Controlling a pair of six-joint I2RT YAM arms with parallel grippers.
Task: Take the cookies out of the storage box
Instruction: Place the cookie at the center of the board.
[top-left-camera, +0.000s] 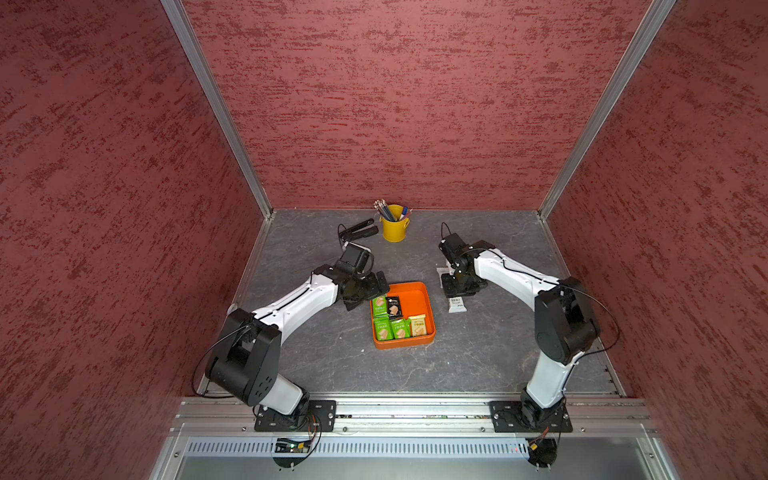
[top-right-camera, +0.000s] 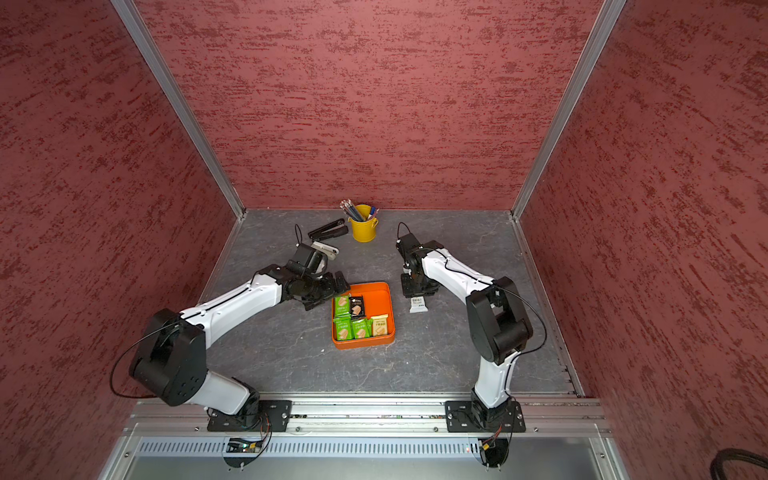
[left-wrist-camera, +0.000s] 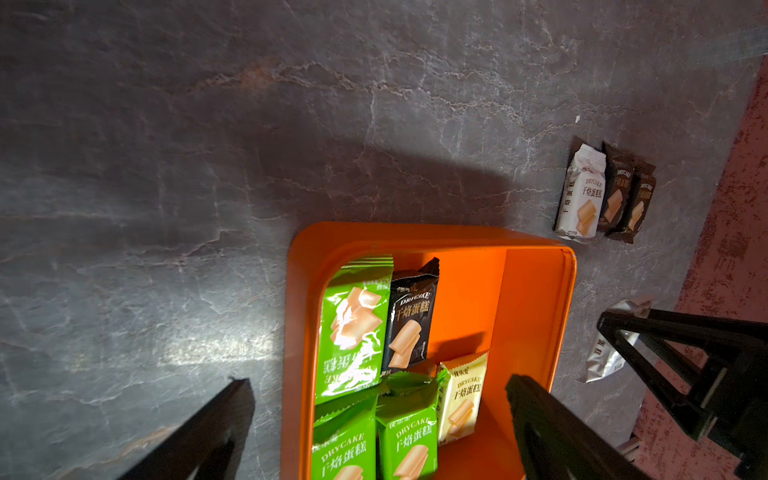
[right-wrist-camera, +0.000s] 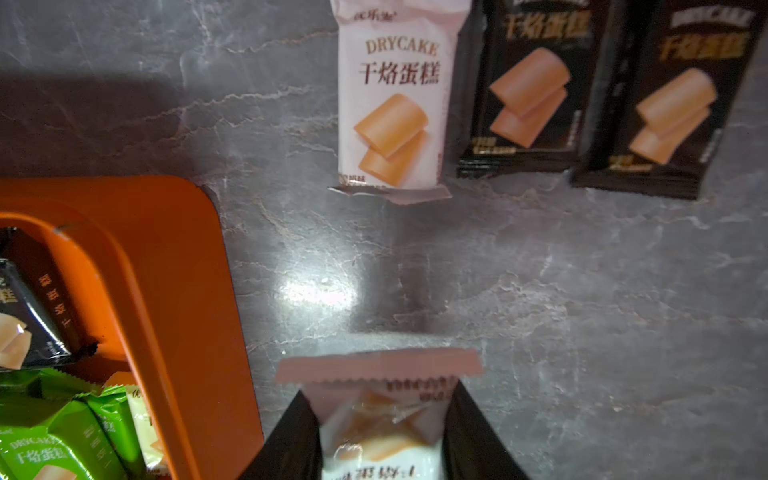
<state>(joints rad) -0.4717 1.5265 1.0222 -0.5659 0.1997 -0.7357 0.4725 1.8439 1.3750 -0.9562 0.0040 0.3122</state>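
Note:
The orange storage box (top-left-camera: 420, 287) (top-right-camera: 381, 287) sits mid-table and holds several cookies: green (left-wrist-camera: 353, 328), black (left-wrist-camera: 409, 316) and pale yellow (left-wrist-camera: 461, 399) packets. My left gripper (top-left-camera: 369, 294) (left-wrist-camera: 380, 415) hangs open over the box's far left corner, one finger outside the wall (left-wrist-camera: 299, 311), with nothing between the fingers. My right gripper (top-left-camera: 459, 291) (right-wrist-camera: 380, 432) is low over the table just right of the box, shut on a white cookie packet (right-wrist-camera: 378, 374) (top-left-camera: 457, 305). A white packet (right-wrist-camera: 390, 95) and two black ones (right-wrist-camera: 528, 91) (right-wrist-camera: 665, 95) lie in a row on the table beyond it.
A yellow pencil cup (top-left-camera: 395, 226) and a black stapler (top-left-camera: 359, 230) stand at the back of the table. A grey-white device (top-right-camera: 326, 249) lies behind the left wrist. Red walls close in the left, right and back sides.

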